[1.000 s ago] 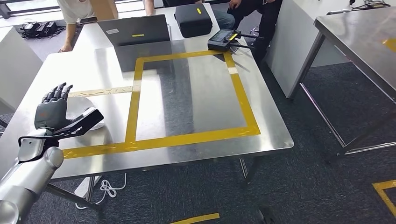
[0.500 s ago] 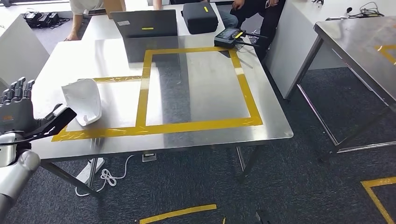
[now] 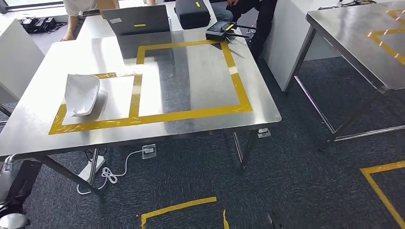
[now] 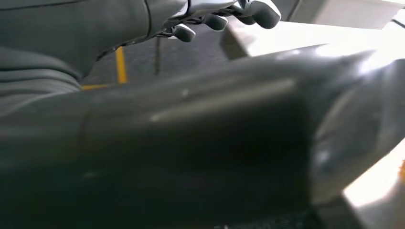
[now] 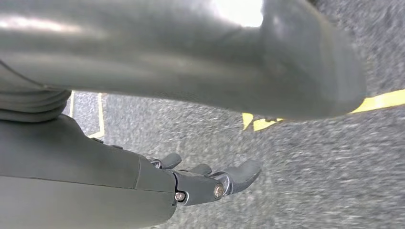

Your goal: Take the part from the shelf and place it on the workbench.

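Observation:
The white curved part (image 3: pixel 81 94) lies on the steel workbench (image 3: pixel 191 81), inside the small yellow-taped rectangle at its left end, and nothing touches it. My left hand (image 4: pixel 191 143) is down beside the bench with its thick thumb stretched out. Its dark fingers (image 4: pixel 258 9) are spread away from the thumb and hold nothing. My right hand (image 5: pixel 86 181) hangs over the grey carpet, its fingers (image 5: pixel 236 176) apart from the thumb and empty.
A laptop (image 3: pixel 138 21), a black case (image 3: pixel 192 12) and a controller (image 3: pixel 217 29) sit at the bench's far edge, where people stand. A second steel table (image 3: pixel 363 38) is on the right. A power strip with cable (image 3: pixel 95 167) and yellow floor tape (image 3: pixel 176 207) lie below.
My left hand has pulled back from the part and dropped below the bench edge, leaving the part on the bench. The camera has also shifted, so the whole scene sits differently.

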`<state>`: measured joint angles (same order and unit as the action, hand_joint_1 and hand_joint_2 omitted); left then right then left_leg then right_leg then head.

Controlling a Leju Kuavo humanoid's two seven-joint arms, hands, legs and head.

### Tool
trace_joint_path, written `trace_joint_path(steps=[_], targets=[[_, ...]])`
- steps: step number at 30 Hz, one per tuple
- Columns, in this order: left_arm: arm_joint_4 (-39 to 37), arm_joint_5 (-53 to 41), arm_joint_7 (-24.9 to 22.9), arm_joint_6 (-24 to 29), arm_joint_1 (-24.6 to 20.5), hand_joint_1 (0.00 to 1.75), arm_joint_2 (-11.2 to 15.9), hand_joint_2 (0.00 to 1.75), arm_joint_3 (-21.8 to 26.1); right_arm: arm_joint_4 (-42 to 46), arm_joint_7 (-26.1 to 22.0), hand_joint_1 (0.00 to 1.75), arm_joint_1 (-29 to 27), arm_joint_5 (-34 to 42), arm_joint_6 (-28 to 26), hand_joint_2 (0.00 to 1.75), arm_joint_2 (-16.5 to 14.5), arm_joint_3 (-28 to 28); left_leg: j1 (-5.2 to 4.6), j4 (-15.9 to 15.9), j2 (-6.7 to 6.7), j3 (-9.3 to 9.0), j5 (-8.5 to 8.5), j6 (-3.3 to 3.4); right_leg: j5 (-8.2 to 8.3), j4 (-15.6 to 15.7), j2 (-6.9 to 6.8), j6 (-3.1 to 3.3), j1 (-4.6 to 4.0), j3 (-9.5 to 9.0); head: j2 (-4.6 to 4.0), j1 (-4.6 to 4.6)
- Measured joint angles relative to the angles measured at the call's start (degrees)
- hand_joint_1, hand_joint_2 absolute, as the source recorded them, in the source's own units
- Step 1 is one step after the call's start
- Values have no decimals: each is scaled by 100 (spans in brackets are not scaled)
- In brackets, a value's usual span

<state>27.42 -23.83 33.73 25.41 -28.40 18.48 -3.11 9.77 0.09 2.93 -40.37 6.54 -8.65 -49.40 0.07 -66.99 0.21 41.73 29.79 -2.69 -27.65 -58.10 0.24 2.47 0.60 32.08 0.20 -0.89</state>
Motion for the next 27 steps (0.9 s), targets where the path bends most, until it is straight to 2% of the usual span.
trace_joint_path(steps=[1, 2, 3, 4, 5, 6, 7, 8, 9, 11, 12, 13, 15, 16, 17, 18, 19, 20, 21, 22, 23, 24, 25, 26, 27], targets=[[-8, 0, -1, -10, 71, 0, -6, 0, 95, 0, 0, 0, -2, 0, -1, 0, -1, -7, 22, -382, -1, 69, 196, -33, 65, -4, -10, -7, 0, 78, 0, 7], [-19, -4, -9, -16, 125, 0, -14, 0, 175, 0, 0, 0, -2, 0, -1, 0, -1, -14, 46, -667, -1, 83, 266, -61, 127, -9, -21, -20, 3, 161, 0, 7], [-27, -9, -17, -21, 164, 0, -22, 0, 239, 0, 0, 0, 0, 0, -1, 0, -1, -20, 71, -769, -1, 5, 211, -83, 186, -16, -30, -38, 11, 241, 0, 8], [-32, -15, -25, -27, 188, 0, -29, 0, 286, 0, 0, 0, 1, 0, -1, 0, -1, -25, 99, -656, -1, -179, 83, -104, 238, -28, -39, -62, 24, 318, 0, 8], [-35, -18, -48, -56, 201, 0, -34, 0, 325, 0, 0, 0, 6, -1, -1, 0, -1, -29, 128, -340, 0, -469, -38, -126, 285, -47, -46, -93, 35, 385, 0, 8], [-39, -9, -113, -129, 208, 0, -40, 0, 363, 2, 1, 0, 11, -3, -1, 0, 2, -32, 144, 86, -3, -799, -51, -144, 326, -70, -52, -130, 43, 444, 0, 10], [-51, 14, -234, -255, 229, 0, -49, 0, 405, 3, 3, 0, 17, -9, -1, 0, 3, -33, 140, 452, -14, -1073, -22, -120, 364, -85, -53, -172, 47, 476, 0, 4], [-88, 52, -406, -428, 282, 0, -68, 0, 459, 5, 5, 0, 24, -20, 0, 0, 4, -35, 130, 726, -24, -1253, 44, -79, 401, -92, -50, -216, 50, 484, 0, -5], [-152, 108, -604, -605, 377, 0, -112, 0, 520, 7, 8, 0, 28, -32, 2, 0, 5, -36, 104, 856, -32, -1323, 104, -16, 442, -79, -40, -262, 57, 478, 0, -13], [-410, 358, -1068, -937, 691, 0, -291, 0, 716, 6, 17, 0, 16, -64, 9, 0, 6, -37, 66, 904, -11, -1299, 45, 139, 505, -40, -9, -361, 97, 457, 0, -16], [-563, 534, -1342, -1066, 895, 0, -426, 0, 846, 5, 26, 0, -1, -80, 17, 0, 13, -37, 53, 917, 13, -1267, -6, 210, 429, -72, -2, -399, 114, 482, 0, -10], [-720, 702, -1680, -1167, 1118, 0, -565, 0, 1000, 5, 38, 0, -21, -94, 31, 0, 20, -37, 46, 933, 38, -1219, -64, 275, 242, -195, -1, -426, 124, 535, 0, -14], [-993, 882, -2622, -1238, 1613, 0, -863, 0, 1269, 4, 71, 0, -44, -113, 61, 0, 51, -37, 28, 939, 79, -1083, -179, 350, -385, -776, -10, -445, 110, 709, 0, -40], [-1112, 915, -3143, -1222, 1855, 0, -1011, 0, 1375, 4, 93, 0, -48, -124, 71, 0, 72, -37, 11, 930, 95, -1006, -235, 369, -649, -1149, -11, -446, 91, 783, 0, -53], [-1222, 950, -3611, -1202, 2079, 0, -1162, 0, 1455, 4, 121, 0, -54, -135, 74, 0, 101, -37, -10, 914, 106, -918, -296, 385, -772, -1462, -10, -437, 64, 805, 0, -62], [-1302, 986, -3923, -1180, 2259, 0, -1303, 0, 1523, 4, 155, 0, -62, -149, 74, 0, 132, -38, -30, 891, 108, -826, -355, 401, -751, -1622, -10, -414, 30, 750, 0, -67], [-1366, 1013, -4111, -1166, 2395, 0, -1436, 0, 1585, 4, 194, 0, -69, -170, 73, 0, 160, -38, -50, 865, 97, -726, -411, 414, -622, -1580, -9, -375, -11, 591, 0, -75], [-1418, 1028, -4201, -1157, 2484, 0, -1553, 0, 1637, 4, 241, 0, -71, -199, 74, 0, 187, -38, -69, 840, 75, -637, -463, 423, -463, -1322, -5, -319, -56, 326, 0, -85], [-1457, 1021, -4241, -1151, 2533, 0, -1660, 0, 1683, 5, 291, 0, -64, -239, 86, 0, 215, -38, -86, 818, 50, -568, -513, 426, -404, -903, -3, -244, -100, 0, 0, -91], [-1489, 986, -4255, -1147, 2561, 0, -1742, 0, 1716, 5, 341, 0, -49, -288, 103, 0, 241, -37, -103, 802, 23, -522, -562, 421, -403, -474, -3, -184, -133, -303, 0, -93], [-1514, 928, -4237, -1150, 2578, 0, -1806, 0, 1734, 5, 383, 0, -34, -334, 124, 0, 263, -36, -112, 800, 5, -502, -611, 407, -439, -141, -1, -138, -158, -508, 0, -94], [-1532, 843, -4160, -1172, 2586, 0, -1851, 0, 1743, 5, 410, 0, -19, -371, 143, 0, 284, -36, -111, 809, -6, -497, -663, 383, -491, 54, -3, -105, -173, -605, 0, -96], [-1544, 749, -4039, -1202, 2591, 0, -1878, 0, 1745, 5, 424, 0, -7, -397, 151, 0, 300, -35, -105, 834, -16, -497, -719, 354, -467, 112, -7, -90, -178, -609, 0, -102], [-1556, 645, -3857, -1239, 2590, 0, -1891, 0, 1745, 5, 425, 0, 1, -411, 156, 0, 309, -35, -103, 857, -21, -489, -772, 321, -403, 139, -14, -62, -167, -569, 0, -112], [-1564, 535, -3645, -1278, 2574, 0, -1899, 0, 1741, 5, 414, 0, 14, -423, 159, 0, 316, -34, -101, 847, -32, -459, -745, 285, -329, 168, -21, -31, -151, -523, 0, -116]])
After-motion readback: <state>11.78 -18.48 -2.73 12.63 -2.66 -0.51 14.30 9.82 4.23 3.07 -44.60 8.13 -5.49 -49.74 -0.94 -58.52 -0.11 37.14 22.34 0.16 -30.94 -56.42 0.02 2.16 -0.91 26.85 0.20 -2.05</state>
